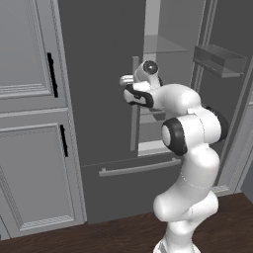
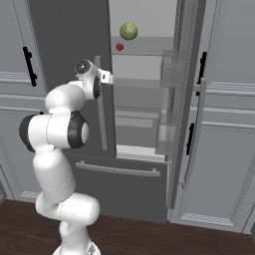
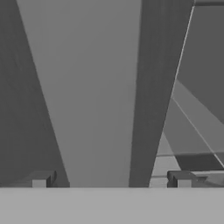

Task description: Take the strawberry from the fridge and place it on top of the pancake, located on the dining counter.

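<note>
The fridge (image 1: 99,99) has its left door shut and its right door (image 2: 185,99) swung open. On an upper shelf inside sits the tiny red strawberry (image 2: 119,47), just below and left of a pale green cabbage (image 2: 128,31). My gripper (image 2: 107,77) hovers at the inner edge of the shut left door, beside the long grey bar handle (image 1: 134,104), lower than the strawberry and to its left. In the hand view my gripper (image 3: 109,181) is open; its fingertips (image 3: 39,179) straddle a broad pale grey vertical band with nothing held. The pancake and the dining counter are out of view.
Light grey panelled cabinets (image 1: 29,99) with black handles stand left of the fridge, and more (image 2: 224,124) to its right. Clear bins (image 2: 169,69) hang on the open door. A freezer drawer with a horizontal bar (image 1: 138,170) sits below. The floor is dark wood.
</note>
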{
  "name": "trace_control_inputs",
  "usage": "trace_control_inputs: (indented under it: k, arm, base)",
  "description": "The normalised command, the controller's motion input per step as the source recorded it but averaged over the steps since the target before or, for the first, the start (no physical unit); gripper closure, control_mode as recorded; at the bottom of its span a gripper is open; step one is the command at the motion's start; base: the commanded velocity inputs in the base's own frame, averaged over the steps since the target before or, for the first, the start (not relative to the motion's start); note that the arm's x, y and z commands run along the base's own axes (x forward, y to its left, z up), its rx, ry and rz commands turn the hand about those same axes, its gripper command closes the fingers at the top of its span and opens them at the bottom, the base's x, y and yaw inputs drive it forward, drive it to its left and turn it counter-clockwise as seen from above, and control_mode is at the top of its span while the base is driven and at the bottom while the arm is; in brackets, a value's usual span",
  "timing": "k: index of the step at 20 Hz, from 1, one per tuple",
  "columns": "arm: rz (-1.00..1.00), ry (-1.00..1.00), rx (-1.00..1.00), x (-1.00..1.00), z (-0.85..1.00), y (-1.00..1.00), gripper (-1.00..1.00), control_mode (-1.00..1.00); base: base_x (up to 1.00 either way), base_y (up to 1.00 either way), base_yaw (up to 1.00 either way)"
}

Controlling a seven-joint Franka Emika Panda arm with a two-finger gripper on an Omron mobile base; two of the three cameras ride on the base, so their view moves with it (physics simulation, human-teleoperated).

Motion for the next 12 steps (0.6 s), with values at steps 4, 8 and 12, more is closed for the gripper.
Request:
trace_control_inputs:
  k: [4, 8, 12]
  arm:
    - [0.0, -0.22, 0.0, 0.31, -0.13, 0.0, -1.0, -1.0]
    - [0.0, -0.12, 0.0, 0.24, -0.01, 0.0, -1.0, -1.0]
    - [-0.02, 0.0, 0.0, 0.01, 0.0, 0.0, 1.0, -1.0]
  base:
    - [0.0, 0.0, 0.0]
    - [0.0, 0.0, 0.0]
    - [0.0, 0.0, 0.0]
